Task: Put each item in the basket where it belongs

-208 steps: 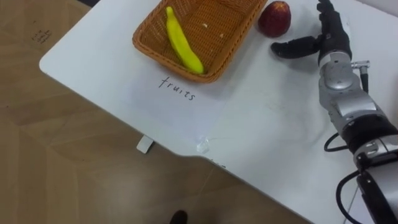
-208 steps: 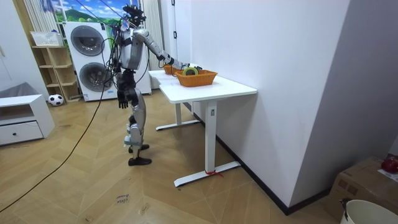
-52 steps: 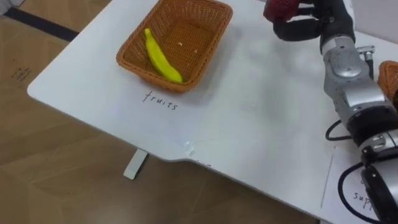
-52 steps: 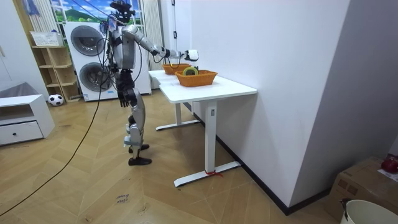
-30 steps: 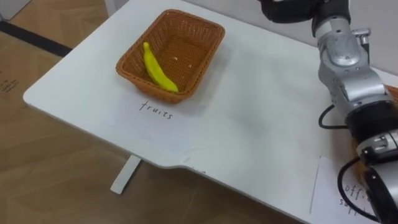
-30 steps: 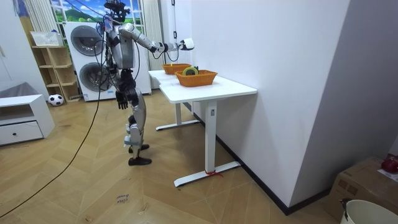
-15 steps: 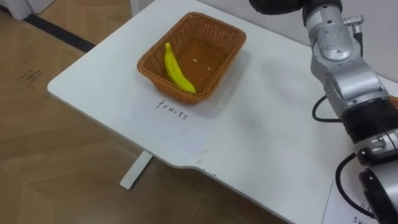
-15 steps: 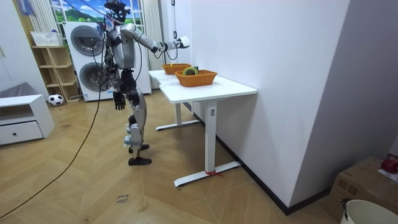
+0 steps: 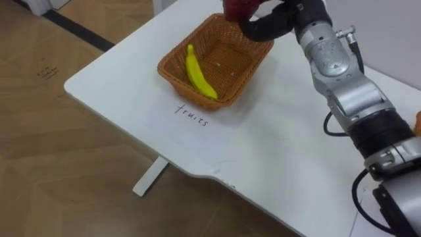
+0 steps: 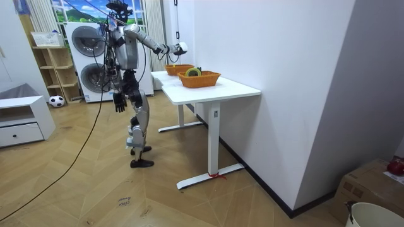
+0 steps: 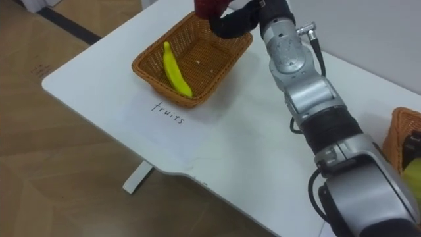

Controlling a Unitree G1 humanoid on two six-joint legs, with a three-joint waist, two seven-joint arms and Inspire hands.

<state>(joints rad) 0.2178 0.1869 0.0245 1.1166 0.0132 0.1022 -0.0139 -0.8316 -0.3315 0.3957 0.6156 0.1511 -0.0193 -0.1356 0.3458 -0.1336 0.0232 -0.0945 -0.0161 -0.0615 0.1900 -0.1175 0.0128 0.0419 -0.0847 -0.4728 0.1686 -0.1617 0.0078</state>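
Note:
A wicker fruit basket (image 9: 192, 89) stands on the white table (image 9: 276, 151) with a yellow banana (image 9: 199, 74) lying inside it. My right hand (image 9: 279, 20) is raised above the basket's far rim, thumb and fingers curled round a red apple (image 9: 238, 6). The right eye view has the same apple (image 11: 208, 6) over the same basket (image 11: 162, 87). In the room view I stand at the table's long side with my right arm (image 10: 178, 47) stretched out over it. My left hand (image 10: 118, 101) hangs at my side.
A handwritten paper label (image 9: 192, 113) lies in front of the fruit basket. A second wicker basket (image 11: 398, 128) with a yellow object (image 11: 413, 172) in it stands at the table's right. The table's front edge runs close below the label, with wooden floor beyond.
My right hand has carried the apple leftward and higher, from beyond the basket to above its far rim. The eye view has shifted with my head.

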